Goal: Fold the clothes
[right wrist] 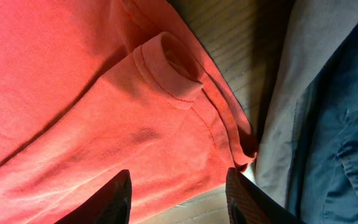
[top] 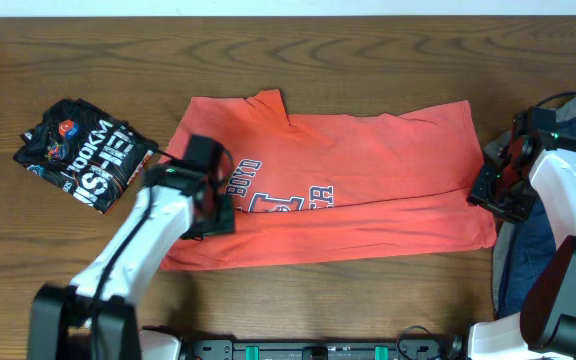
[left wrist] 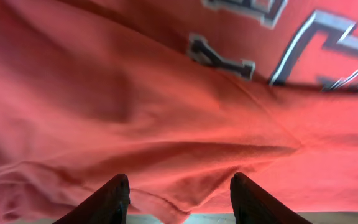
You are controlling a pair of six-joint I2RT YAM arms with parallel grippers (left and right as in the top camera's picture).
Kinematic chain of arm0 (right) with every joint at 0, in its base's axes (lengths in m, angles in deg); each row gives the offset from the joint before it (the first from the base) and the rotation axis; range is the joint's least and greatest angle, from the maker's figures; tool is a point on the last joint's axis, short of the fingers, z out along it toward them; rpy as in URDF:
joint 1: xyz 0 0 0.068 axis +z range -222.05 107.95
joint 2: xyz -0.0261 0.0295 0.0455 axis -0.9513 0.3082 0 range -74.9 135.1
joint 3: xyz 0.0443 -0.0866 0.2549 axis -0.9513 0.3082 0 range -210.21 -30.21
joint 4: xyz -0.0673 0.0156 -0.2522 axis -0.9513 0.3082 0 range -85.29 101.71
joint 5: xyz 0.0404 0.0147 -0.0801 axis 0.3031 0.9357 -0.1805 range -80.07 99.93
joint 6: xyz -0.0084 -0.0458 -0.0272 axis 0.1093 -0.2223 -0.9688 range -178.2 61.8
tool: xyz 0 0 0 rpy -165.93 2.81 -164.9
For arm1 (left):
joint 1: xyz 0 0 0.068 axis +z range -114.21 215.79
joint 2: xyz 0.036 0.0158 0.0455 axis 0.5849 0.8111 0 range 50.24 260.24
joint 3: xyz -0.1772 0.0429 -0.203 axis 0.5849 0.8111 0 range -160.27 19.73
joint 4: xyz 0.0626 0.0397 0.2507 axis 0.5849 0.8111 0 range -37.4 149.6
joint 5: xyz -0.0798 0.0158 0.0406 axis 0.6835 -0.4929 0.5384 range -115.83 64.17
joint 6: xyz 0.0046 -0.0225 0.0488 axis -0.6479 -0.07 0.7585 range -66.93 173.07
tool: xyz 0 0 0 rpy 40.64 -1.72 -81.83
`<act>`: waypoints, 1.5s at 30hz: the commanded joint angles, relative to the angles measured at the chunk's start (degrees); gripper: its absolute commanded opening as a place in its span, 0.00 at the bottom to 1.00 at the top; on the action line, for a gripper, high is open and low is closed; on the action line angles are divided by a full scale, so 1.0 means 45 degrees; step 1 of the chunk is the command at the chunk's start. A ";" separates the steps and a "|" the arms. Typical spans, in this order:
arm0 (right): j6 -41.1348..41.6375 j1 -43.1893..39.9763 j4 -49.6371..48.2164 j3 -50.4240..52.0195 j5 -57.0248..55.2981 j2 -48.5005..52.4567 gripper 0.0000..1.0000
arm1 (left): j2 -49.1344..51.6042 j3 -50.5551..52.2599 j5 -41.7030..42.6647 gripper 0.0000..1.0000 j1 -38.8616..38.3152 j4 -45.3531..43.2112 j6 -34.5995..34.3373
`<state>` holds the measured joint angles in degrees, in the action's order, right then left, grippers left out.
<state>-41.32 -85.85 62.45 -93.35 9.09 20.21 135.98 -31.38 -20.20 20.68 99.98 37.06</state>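
Observation:
A coral-red T-shirt [top: 368, 160] with navy-and-white lettering [top: 278, 197] lies spread across the middle of the table, partly folded over. My left gripper [top: 214, 205] hangs over the shirt's left part, beside the lettering. Seen from the left wrist, that gripper [left wrist: 180, 194] is open, with a loose ridge of red fabric [left wrist: 166, 149] under it and nothing pinched. My right gripper [top: 490, 190] is at the shirt's right edge. From the right wrist, this gripper [right wrist: 178, 196] also stands open above the red hem [right wrist: 166, 180], near a rolled sleeve cuff [right wrist: 166, 65].
A folded black printed shirt [top: 83, 152] lies at the left on the wooden table [top: 58, 260]. A heap of grey [right wrist: 303, 74] and navy clothes [top: 548, 250] sits at the right edge, touching the red shirt's corner under the right arm.

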 commanded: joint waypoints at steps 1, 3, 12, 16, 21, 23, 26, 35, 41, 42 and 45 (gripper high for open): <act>-0.0194 -0.0087 -0.0024 0.0107 0.0058 -0.0146 0.48 | 0.0884 0.0160 -0.0049 0.54 -0.0743 0.0015 0.0262; -0.0194 -0.0087 -0.0024 0.0107 0.0058 -0.0146 0.48 | 0.1302 0.0160 -0.0053 0.54 -0.1161 0.0019 0.0262; -0.0194 -0.0087 -0.0024 0.0107 0.0058 -0.0146 0.48 | 0.2312 0.0160 -0.0063 0.48 -0.2021 0.0015 0.0257; -0.0194 -0.0087 -0.0019 0.0107 0.0058 -0.0146 0.48 | 0.2307 0.0160 -0.0073 0.11 -0.2016 -0.0058 0.0257; -0.0194 -0.0087 -0.0015 0.0107 0.0058 -0.0146 0.47 | 0.2302 0.0131 -0.0466 0.06 -0.2016 -0.0024 0.0253; -0.0194 -0.0087 -0.0015 0.0107 0.0058 -0.0146 0.48 | 0.2259 0.0087 -0.0646 0.06 -0.2016 0.0029 0.0257; -0.0194 -0.0087 -0.0015 0.0107 0.0053 -0.0146 0.47 | 0.2186 0.0000 -0.0729 0.06 -0.2016 0.0262 0.0257; -0.0194 -0.0087 -0.0058 0.0107 0.0058 -0.0146 0.48 | 0.2171 -0.0005 -0.0272 0.50 -0.2021 0.0971 0.0248; -0.0194 -0.0087 -0.0029 0.0107 0.0053 -0.0146 0.48 | 0.2171 0.0034 -0.0151 0.44 -0.2021 0.0971 0.0253; -0.0194 -0.0087 -0.0019 0.0107 0.0053 -0.0146 0.48 | 0.2171 0.0078 -0.0151 0.42 -0.2021 0.0937 0.0253; -0.0199 -0.0087 -0.0005 0.0107 0.0053 -0.0146 0.47 | 0.2171 0.0204 -0.0151 0.35 -0.2021 0.0933 0.0243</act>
<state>-41.32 -85.85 62.34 -93.35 9.09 20.21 146.08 -31.30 -21.23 11.67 103.93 38.08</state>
